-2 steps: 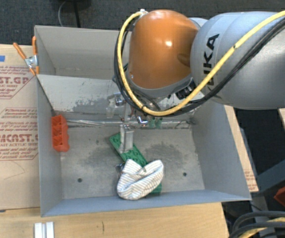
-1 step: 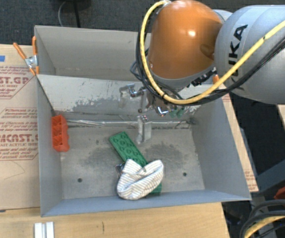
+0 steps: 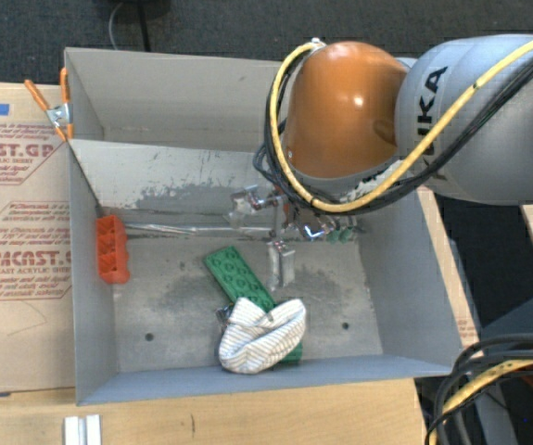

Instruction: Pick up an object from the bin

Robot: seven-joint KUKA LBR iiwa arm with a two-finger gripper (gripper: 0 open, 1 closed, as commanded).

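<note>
Tool: the tool (image 3: 280,269) shows as a slim metal tip under the orange cover (image 3: 340,109), just right of the frame's centre; how wide it stands I cannot tell, and nothing is seen held in it.
Nearest thing: a flat green studded plate (image 3: 236,274), just left of the tool's tip and slightly lower in the frame (touching or not, I cannot tell).
Long axis: the plate runs from upper left to lower right, its lower end tucked under a white striped cloth bundle (image 3: 261,336).
Bundle: straight below the tool in the frame, near the front wall of the bin (image 3: 155,383).
Far thing: an orange block (image 3: 110,247) against the left wall, well apart from the tool.
Surface: bare, scuffed grey floor; the plate lies flat on it, so I judge its thin edges offer little grip unless the tool closes across the short width.
Room: open floor left of the plate and above it; the bundle crowds its lower right end.
Coming move: a short shift left and down the frame would, I judge, bring the tool over the plate's free upper half, turned to cross the diagonal; the soft bundle is the easier alternative.
Risk: closing near the overlap could drag cloth and plate together.
</note>
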